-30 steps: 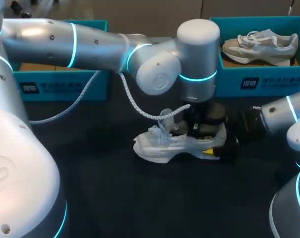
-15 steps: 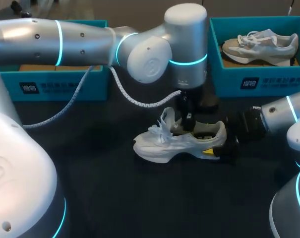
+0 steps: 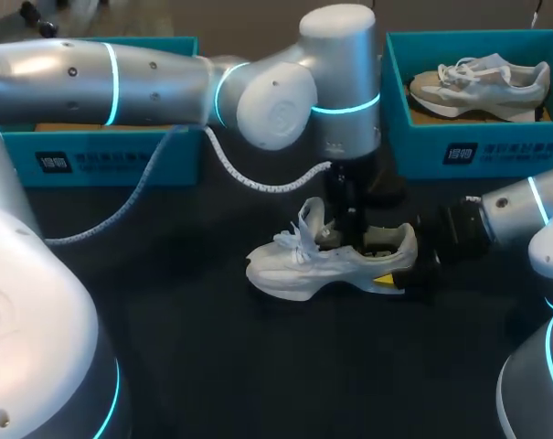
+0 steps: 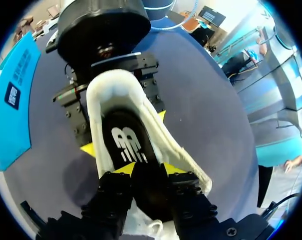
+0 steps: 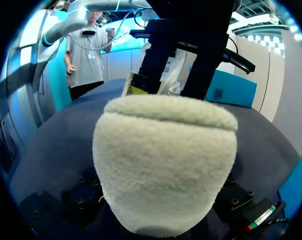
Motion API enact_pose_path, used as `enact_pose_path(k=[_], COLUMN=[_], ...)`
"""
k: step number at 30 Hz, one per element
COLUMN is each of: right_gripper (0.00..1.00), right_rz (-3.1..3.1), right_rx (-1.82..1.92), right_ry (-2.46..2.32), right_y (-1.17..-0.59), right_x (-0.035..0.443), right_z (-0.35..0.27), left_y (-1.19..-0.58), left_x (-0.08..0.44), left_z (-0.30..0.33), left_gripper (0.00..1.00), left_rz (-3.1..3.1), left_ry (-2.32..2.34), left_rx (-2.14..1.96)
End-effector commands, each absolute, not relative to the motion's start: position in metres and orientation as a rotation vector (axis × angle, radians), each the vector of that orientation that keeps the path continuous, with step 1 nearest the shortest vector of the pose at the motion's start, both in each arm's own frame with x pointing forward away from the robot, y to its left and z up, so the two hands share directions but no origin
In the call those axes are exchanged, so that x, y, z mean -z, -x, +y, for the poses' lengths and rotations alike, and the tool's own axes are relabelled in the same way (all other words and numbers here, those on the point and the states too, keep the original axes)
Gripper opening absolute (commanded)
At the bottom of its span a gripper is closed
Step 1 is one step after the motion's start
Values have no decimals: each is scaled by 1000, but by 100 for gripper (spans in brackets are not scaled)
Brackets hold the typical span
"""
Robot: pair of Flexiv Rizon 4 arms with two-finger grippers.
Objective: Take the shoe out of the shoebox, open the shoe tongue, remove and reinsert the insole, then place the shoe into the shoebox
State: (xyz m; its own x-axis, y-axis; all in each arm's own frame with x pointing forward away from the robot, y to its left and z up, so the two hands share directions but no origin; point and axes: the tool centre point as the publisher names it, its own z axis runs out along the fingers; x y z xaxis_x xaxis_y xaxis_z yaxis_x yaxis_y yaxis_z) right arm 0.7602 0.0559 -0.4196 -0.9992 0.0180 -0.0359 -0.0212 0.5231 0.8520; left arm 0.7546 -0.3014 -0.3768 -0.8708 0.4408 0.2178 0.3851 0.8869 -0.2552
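Two teal boxes sit along the far edge of the table (image 3: 212, 366) in the head view. The right box (image 3: 477, 151) holds a grey shoe (image 3: 482, 82) sitting upright with the laces on top. The left box (image 3: 111, 155) is mostly hidden behind my left arm, and I can only make out something tan inside. The white shoe (image 3: 322, 265) is outside both boxes, upright on the table between them and nearer to me, with its toe pointing left and its tongue standing up. My left gripper (image 3: 349, 224) hangs straight down over the shoe's opening, the arm reaching in past the middle. My right gripper (image 3: 399, 270) comes in low from the right, at the heel.

In the left wrist view I'm looking down into the shoe. The black insole (image 4: 128, 145) lies inside, right ahead of my left gripper. That gripper isn't pinching the insole but opening above it. The right gripper's yellow tips press on the heel from both sides, clamping the shoe.

In the right wrist view the fuzzy cream heel fills the space in front of the gripper, and the left arm's dark gripper stands behind it.
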Motion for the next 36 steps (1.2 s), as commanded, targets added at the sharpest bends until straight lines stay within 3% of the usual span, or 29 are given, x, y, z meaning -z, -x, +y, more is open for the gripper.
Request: enact_pose_path(k=[1,10,20,22,25,28,31,36], right_gripper=[0,0,0,0,0,0,0,0], right_rz=[2709,2709,2709,2709,2709,2709,2709,2709], right_rx=[-1509,-1509,-1509,-1509,-1509,-1509,-1509,-1509], right_ry=[3,3,3,3,3,3,3,3], right_y=[-758,-758,-758,-758,-758,-758,-758,-758], right_x=[424,424,424,424,424,424,424,424], right_z=[60,60,60,60,60,60,60,60], left_y=[-753,-748,-744,-743,-742,-742,-742,-744], left_x=[381,389,399,401,405,410,416,426], left_z=[-312,-314,-312,-313,-314,-315,-316,-318], left_gripper=[34,38,51,61,65,79,86,79], left_rz=[-2790,-2750,-2716,-2714,-2712,-2716,-2729,-2810], left_ry=[629,651,650,649,666,673,678,665], left_rx=[-287,-288,-282,-281,-276,-280,-273,-261])
